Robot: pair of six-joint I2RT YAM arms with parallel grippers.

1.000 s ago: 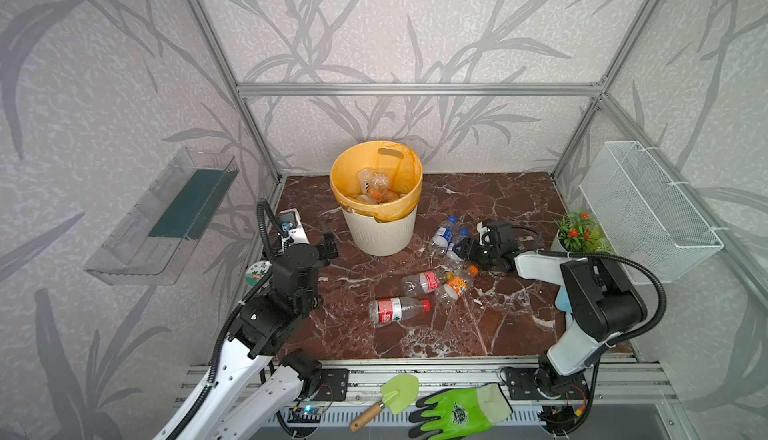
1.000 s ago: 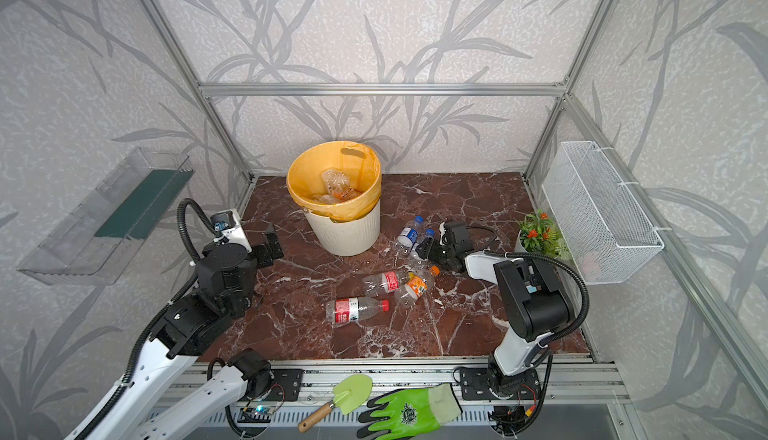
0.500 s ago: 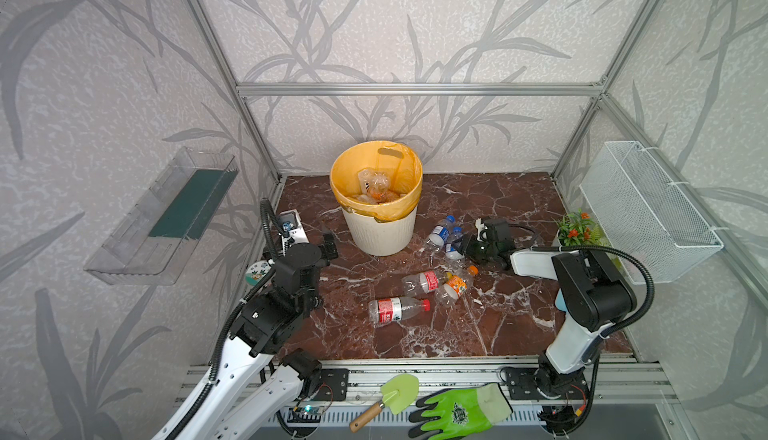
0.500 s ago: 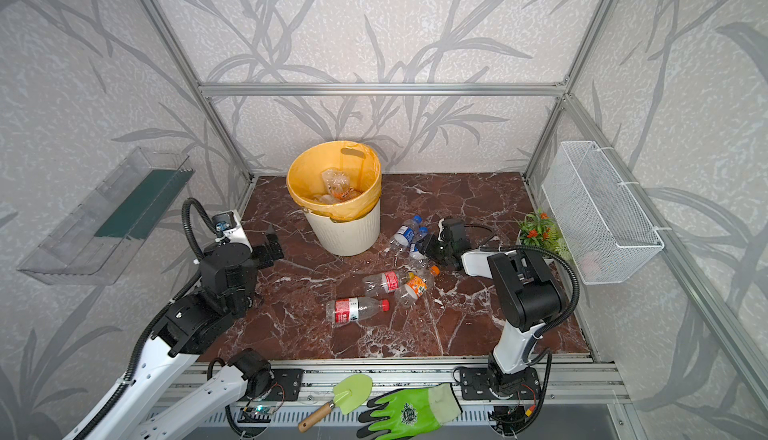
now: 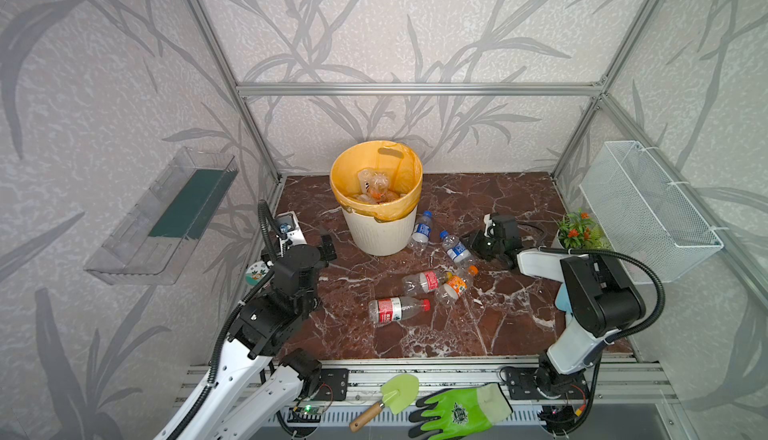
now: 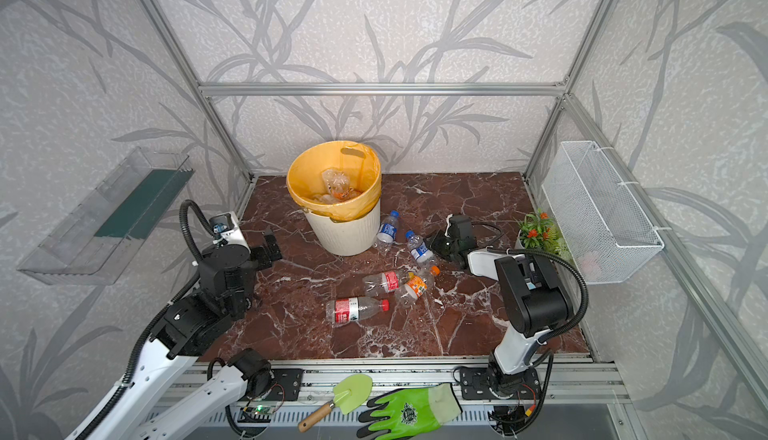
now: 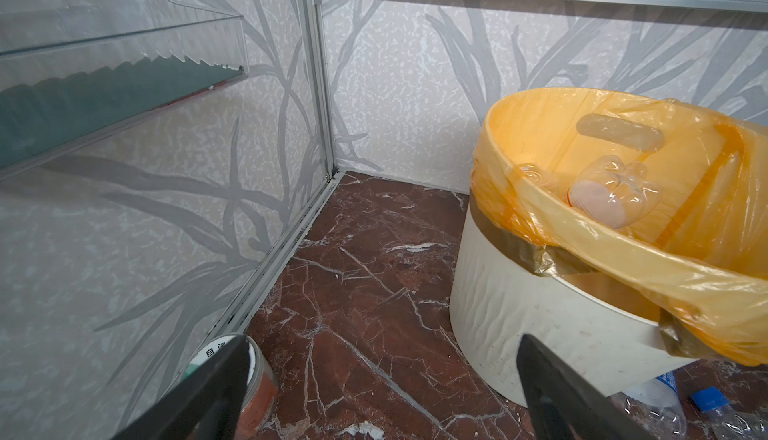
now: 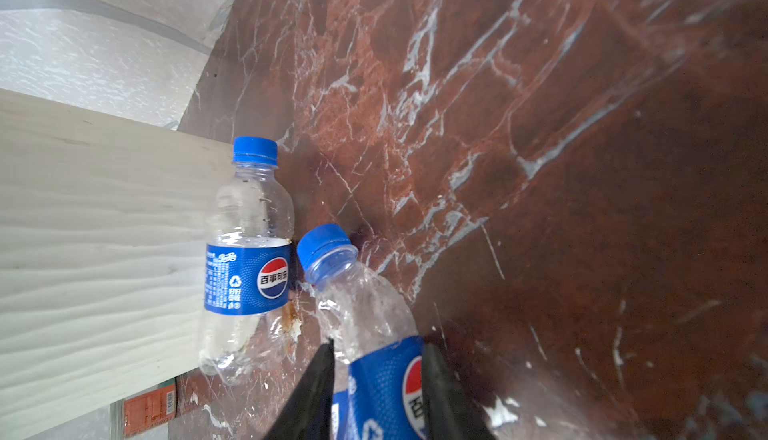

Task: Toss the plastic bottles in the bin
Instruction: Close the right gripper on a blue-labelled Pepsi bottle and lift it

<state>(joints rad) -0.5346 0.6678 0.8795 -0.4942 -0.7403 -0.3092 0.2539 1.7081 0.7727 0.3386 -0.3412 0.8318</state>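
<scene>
Right now the right claw (image 8: 376,348) is just right of a crumpled bottle (image 8: 365,305) with a blue cap and blue label. Its fingers (image 8: 316,388) are short of it, and the bottle lies on the marble counter (image 5: 498,317). In both top views this bottle sits right of center, just right of the bin (image 5: 380,234), with the cap end toward the upper left.

A second blue bottle (image 5: 422,230) rests against the bin wall, just beside the crumpled one's cap and clear of the claw. Three more bottles lie lower center, apart from both claws:
- a red-cap bottle (image 5: 395,309), nearest the front edge;
- a red-label bottle (image 5: 424,282);
- an orange-label bottle (image 5: 455,286), which seems to touch the red-label one, just below the crumpled bottle.

Binned bottles (image 5: 374,184) already lie inside the bin on its yellow bag (image 5: 376,211).

The left claw (image 7: 382,340) is released, jaws wide and holding nothing. It is left of center in both top views, near the bin's left side and well apart from every loose bottle.

Hard to see:
- The crumpled bottle's lower half is cut off in the right wrist view and partly hidden by the claw in the top views.
- The binned bottles are a jumble, so the count is unclear.
- A jar (image 7: 259,380) by the left wall is partly behind the left claw.
</scene>
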